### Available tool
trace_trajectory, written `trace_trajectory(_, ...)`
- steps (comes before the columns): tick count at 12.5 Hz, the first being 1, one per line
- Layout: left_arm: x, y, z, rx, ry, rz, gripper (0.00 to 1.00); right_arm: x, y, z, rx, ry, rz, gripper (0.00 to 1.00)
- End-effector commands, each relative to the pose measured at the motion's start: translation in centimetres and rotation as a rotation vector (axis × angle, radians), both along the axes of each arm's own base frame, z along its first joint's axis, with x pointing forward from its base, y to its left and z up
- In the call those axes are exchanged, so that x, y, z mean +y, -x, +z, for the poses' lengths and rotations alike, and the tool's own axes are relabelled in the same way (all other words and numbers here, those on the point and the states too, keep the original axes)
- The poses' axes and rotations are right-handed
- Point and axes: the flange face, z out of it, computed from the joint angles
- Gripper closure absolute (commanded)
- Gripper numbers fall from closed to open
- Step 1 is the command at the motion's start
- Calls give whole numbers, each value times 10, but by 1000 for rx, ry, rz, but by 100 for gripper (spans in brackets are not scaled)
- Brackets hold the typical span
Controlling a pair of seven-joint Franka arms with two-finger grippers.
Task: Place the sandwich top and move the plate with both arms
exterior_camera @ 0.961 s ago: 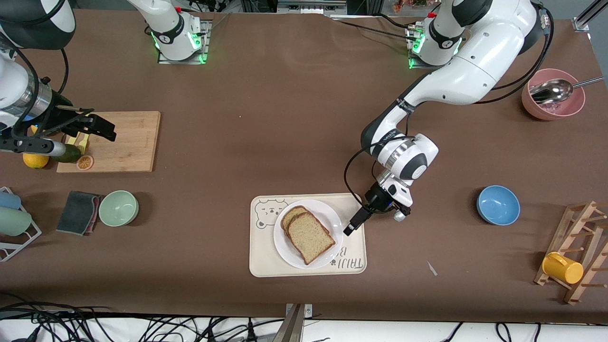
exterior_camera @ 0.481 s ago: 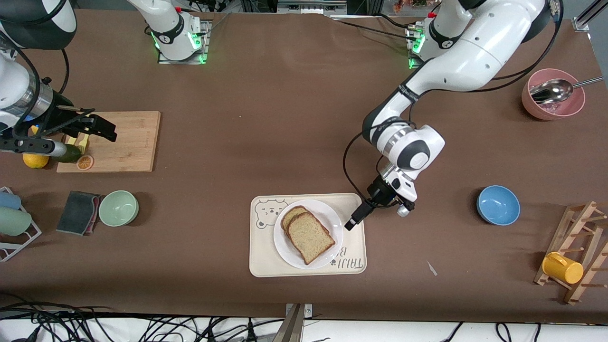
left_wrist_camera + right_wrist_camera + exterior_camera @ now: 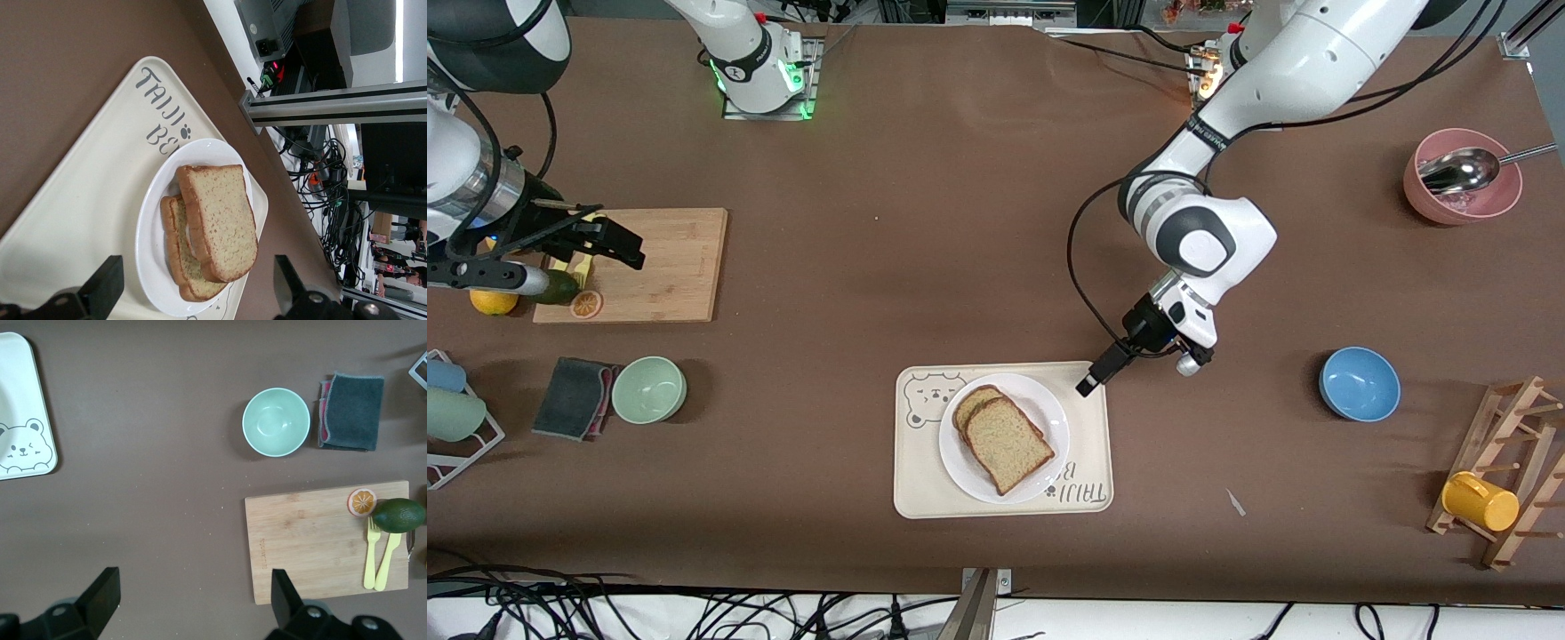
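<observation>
Left jaws spread wide and empty, framing only bread and plate in the left wrist view. Left gripper (image 3: 1087, 388) up over the tray's corner toward the left arm's end, clear of the plate rim; a second ago low beside that rim, half a second ago a little higher, now lifted and drawn back toward the base. Nothing carried away with it.

Top slice (image 3: 1009, 444) lying flat on the lower slice (image 3: 971, 404), offset toward the front camera so that only the domed end of the lower one shows. Same stack in the left wrist view: top slice (image 3: 220, 220) over the other, both inside the plate (image 3: 148, 247). No shift of the bread across the three moments. Plate (image 3: 953, 455) sitting on the bear tray (image 3: 914, 489), unmoved.

Right jaws likewise apart and empty. Right gripper (image 3: 618, 238) waiting over the cutting board (image 3: 671, 262) at the right arm's end, unchanged through the second; avocado (image 3: 398, 515), fork, knife and orange slice (image 3: 361, 502) on that board, green bowl (image 3: 275, 422) and cloth (image 3: 353, 411) close by.

Judged from this: placing step looks finished, retreat of the left arm marking its end. Plate move not yet begun; likely to need both grippers brought to the rim from either end, the right one from well away.
</observation>
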Motion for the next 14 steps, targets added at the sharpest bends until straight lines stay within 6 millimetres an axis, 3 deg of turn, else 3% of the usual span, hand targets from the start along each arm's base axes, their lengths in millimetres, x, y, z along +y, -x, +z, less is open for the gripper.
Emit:
trace_trajectory(1, 16, 23, 20, 35, -24, -38, 1, 0, 1, 13, -18, -1, 2, 0)
trace_trajectory(5, 46, 17, 38, 138, -89, -140, 1, 0, 2, 13, -14, 10, 13, 0)
trace_trajectory(10, 117, -1, 67, 238, -206, -314, 1, -4, 8, 22, -17, 17, 16, 0)
trace_trajectory(12, 145, 0, 80, 296, -320, -372, 1, -2, 10, 21, -4, 18, 16, 0)
trace_trajectory(14, 165, 4, 101, 363, -541, -439, 1, -2, 10, 21, -2, 18, 18, 0)
